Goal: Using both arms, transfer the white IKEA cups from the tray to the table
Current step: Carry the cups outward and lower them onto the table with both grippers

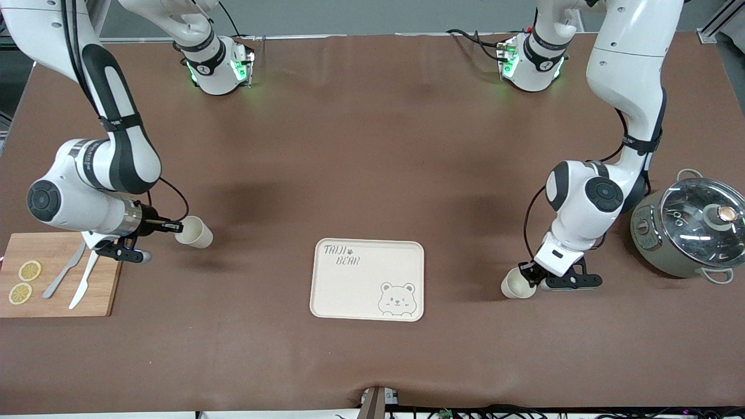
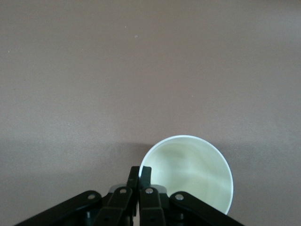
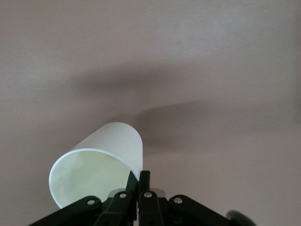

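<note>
Two white cups show. My right gripper is shut on the rim of one cup, which is tilted on its side above the table between the cutting board and the tray. In the right wrist view the fingers pinch that cup's wall. My left gripper is shut on the rim of the other cup, mouth up, low by the table between the tray and the pot; I cannot tell if it touches the table. In the left wrist view the fingers pinch its rim.
A cream bear-printed tray lies mid-table near the front camera. A wooden cutting board with lemon slices and two knives lies at the right arm's end. A grey-green pot with a glass lid stands at the left arm's end.
</note>
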You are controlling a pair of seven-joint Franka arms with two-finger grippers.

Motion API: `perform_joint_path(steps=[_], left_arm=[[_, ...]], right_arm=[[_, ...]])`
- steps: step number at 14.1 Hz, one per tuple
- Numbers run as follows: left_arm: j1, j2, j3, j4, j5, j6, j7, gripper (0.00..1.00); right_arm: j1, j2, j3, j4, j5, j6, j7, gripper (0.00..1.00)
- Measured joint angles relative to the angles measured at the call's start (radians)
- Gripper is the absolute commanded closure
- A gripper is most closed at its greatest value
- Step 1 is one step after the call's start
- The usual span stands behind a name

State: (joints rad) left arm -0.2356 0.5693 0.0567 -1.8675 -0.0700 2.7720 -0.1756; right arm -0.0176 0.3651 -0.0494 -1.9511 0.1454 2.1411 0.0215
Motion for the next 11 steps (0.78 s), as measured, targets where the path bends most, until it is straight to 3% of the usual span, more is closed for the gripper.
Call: perform_joint_path(steps=[6,8,9,11], left_arm=[[0.000,0.009,-0.001,-0.001,0.000,0.018,0.000,1.00],[0.000,0.010,-0.001,-0.001,0.000,0.019,0.000,0.65],[0.000,0.010,-0.001,-0.001,0.000,0.020,0.000,0.59],[0.000,0.009,-0.001,-0.001,0.000,0.024,0.000,0.10]], right_arm=[[-0.088,0.000,0.000,-0.022,-0.019,-0.044,-0.150,1.00],[-0.094,0.000,0.000,-0.034,-0.053,-0.039,-0.150,1.00],[-0.099,0.000,0.000,-0.035,-0.059,-0.037,-0.154,1.00],[-0.107,0.000,0.000,-0.035,-0.065,-0.035,-0.171,1.00]])
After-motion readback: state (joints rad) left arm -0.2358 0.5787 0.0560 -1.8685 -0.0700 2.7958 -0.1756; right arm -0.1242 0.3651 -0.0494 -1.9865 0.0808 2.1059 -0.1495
